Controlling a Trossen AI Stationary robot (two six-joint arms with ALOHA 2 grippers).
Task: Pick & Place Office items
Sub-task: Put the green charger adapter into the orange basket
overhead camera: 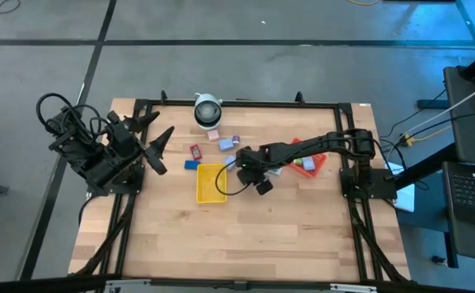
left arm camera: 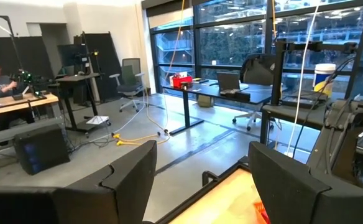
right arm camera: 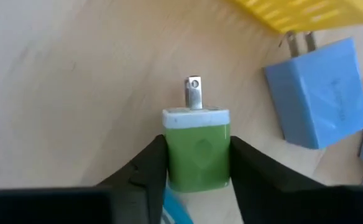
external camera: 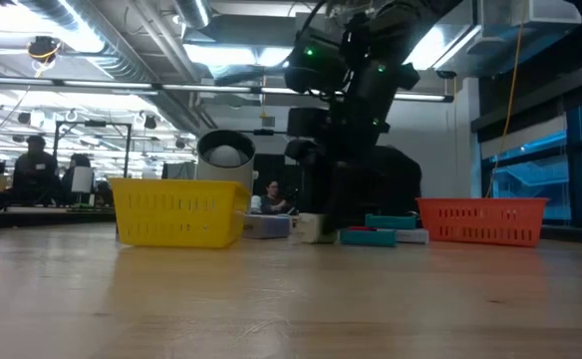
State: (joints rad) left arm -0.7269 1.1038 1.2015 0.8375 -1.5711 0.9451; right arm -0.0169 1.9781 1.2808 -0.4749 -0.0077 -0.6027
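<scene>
Green plug adapter (right arm camera: 197,149) sits clamped between the right gripper's (right arm camera: 197,163) fingers, arm stretched toward nine o'clock; its lower end is hidden. Left gripper (left arm camera: 200,186) waits, fingers spread.

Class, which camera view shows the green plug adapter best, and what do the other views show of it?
The right wrist view: the green plug adapter sits mid-frame, metal prong visible, with the right pincer closing its fingers on both sides. In the high view the arm hides it; the low view does not show it clearly; the left wrist view looks into the room.
</scene>
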